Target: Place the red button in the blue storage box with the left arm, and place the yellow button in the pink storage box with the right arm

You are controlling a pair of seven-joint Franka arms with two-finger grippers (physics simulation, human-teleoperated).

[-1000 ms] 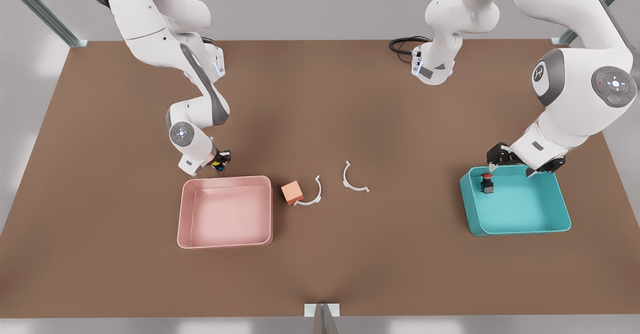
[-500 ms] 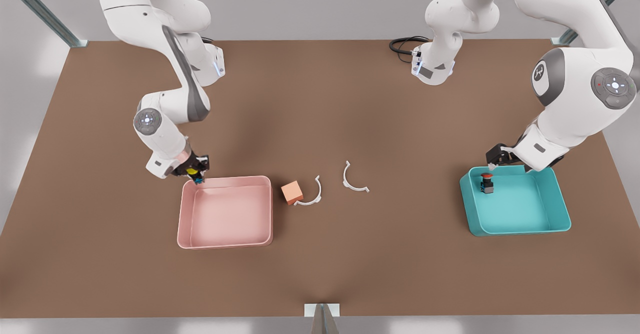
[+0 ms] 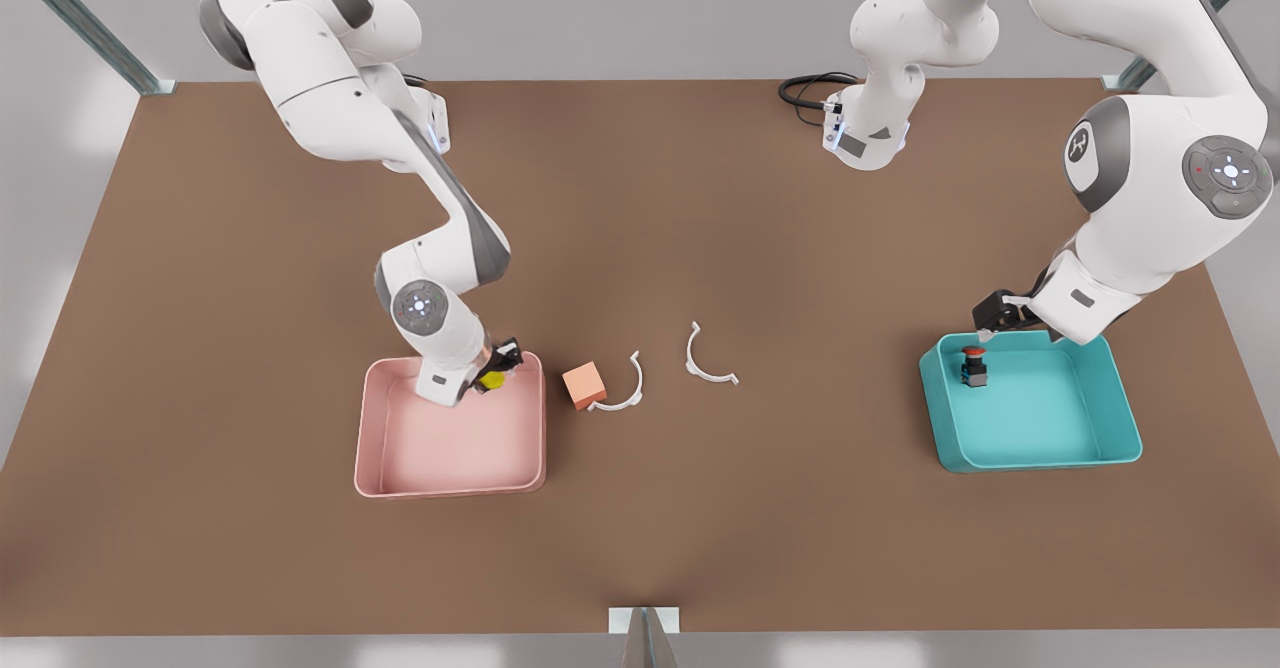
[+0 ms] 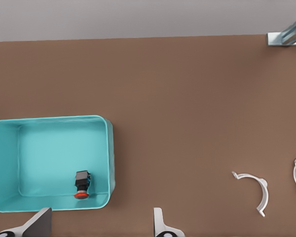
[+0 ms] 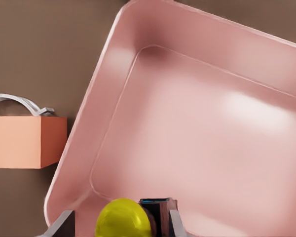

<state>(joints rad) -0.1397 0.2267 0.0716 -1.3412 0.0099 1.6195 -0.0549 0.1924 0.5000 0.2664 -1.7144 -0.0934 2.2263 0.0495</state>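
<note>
The yellow button [image 3: 490,380] is over the far right part of the pink storage box [image 3: 372,448], let go by my right gripper [image 3: 487,376], which is open around it. The right wrist view has the yellow cap [image 5: 122,218] between the fingers, above the pink box's floor [image 5: 212,123]. The red button [image 3: 973,366] lies in the blue storage box [image 3: 1040,428], near its far left corner. My left gripper [image 3: 1008,322] hovers open just beyond that box's far wall. In the left wrist view the red button [image 4: 82,183] rests inside the blue box [image 4: 54,148].
A salmon-orange cube [image 3: 584,386] sits just right of the pink box, touching a white curved clip [image 3: 622,395]. A second clip [image 3: 706,358] lies nearby. A black cable [image 3: 808,90] lies at the table's back. The cube [image 5: 24,141] appears beside the pink box.
My right gripper has carried the yellow button from the pink box's far left corner to above its far right part. The left gripper has edged slightly back from the blue box.
</note>
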